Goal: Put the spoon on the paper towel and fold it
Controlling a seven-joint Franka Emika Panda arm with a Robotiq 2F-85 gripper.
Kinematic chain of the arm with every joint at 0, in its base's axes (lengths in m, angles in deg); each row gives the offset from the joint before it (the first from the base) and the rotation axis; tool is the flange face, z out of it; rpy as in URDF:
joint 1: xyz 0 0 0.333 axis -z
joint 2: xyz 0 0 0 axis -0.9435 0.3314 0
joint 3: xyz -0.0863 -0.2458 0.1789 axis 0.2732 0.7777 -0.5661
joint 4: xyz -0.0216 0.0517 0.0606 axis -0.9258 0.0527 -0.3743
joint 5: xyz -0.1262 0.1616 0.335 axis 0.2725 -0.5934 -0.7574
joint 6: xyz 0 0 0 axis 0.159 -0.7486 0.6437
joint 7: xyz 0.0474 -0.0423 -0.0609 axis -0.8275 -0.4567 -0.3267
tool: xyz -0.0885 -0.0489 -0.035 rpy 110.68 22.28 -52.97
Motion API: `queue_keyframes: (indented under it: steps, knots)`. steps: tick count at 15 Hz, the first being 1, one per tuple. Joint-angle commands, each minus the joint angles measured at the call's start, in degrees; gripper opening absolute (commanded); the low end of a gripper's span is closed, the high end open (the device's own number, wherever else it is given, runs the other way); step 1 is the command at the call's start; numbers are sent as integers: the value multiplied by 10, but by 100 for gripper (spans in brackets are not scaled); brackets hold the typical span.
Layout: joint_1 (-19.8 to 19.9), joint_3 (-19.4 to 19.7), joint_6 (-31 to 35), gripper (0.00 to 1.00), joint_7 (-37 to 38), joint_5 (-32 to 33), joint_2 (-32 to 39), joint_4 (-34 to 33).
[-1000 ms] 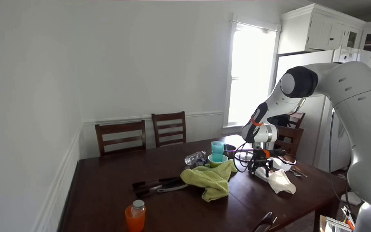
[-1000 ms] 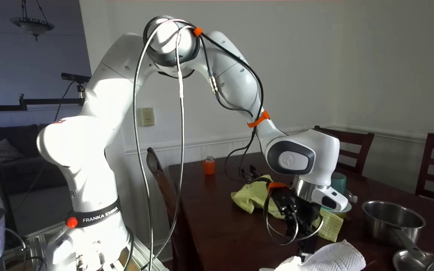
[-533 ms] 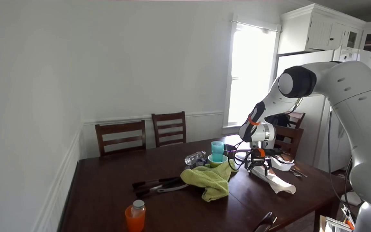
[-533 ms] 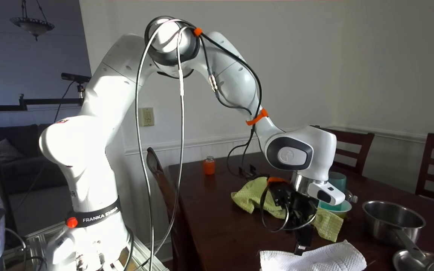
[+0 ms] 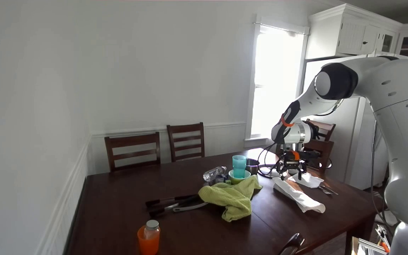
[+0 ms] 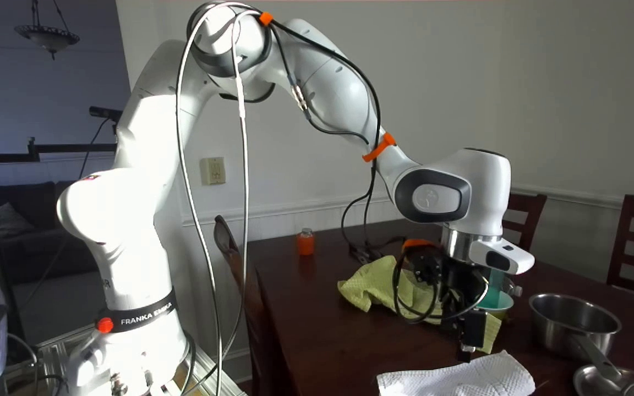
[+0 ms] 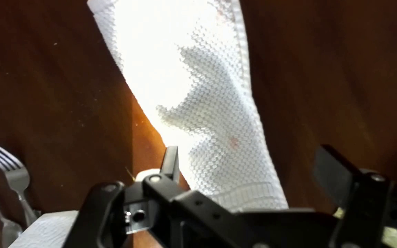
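Note:
The white, dimpled paper towel [image 7: 222,120] lies on the dark table as a long narrow strip, part of it washed out by sunlight. It also shows in both exterior views, as a strip [image 5: 301,200] and near the bottom edge [image 6: 454,380]. I cannot tell if the spoon is inside the fold; none shows on top. A metal utensil [image 7: 10,232] with a widened end, maybe a spoon, lies by a fork [image 7: 17,175]. My gripper [image 5: 292,177] hovers just above the towel's far end. Its fingers [image 7: 170,162] stand wide apart, holding nothing.
Another white sheet [image 5: 308,180] lies behind the towel. A yellow-green cloth [image 5: 230,200], a bowl [image 5: 239,179] with a teal cup [image 5: 239,166], and a bottle [image 5: 213,174] stand nearby. A steel pot [image 6: 570,313] is beyond. An orange cup [image 5: 149,244] is at the front.
The gripper has let go of the towel, opened fully and risen, moving away from the robot's base. The towel, bunched up a second ago, has settled flatter.

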Motion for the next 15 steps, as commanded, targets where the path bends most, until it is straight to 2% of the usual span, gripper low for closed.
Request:
queue_keyframes:
  steps: [1, 8, 10, 15]
  knots:
    - [3, 18, -1, 100, -38, 15, -43, 19]
    - [27, 26, 12, 100, -133, 16, -73, 20]
    - [27, 24, 1, 100, -119, 10, -54, -2]
    - [31, 23, 1, 100, -129, 10, -58, -2]
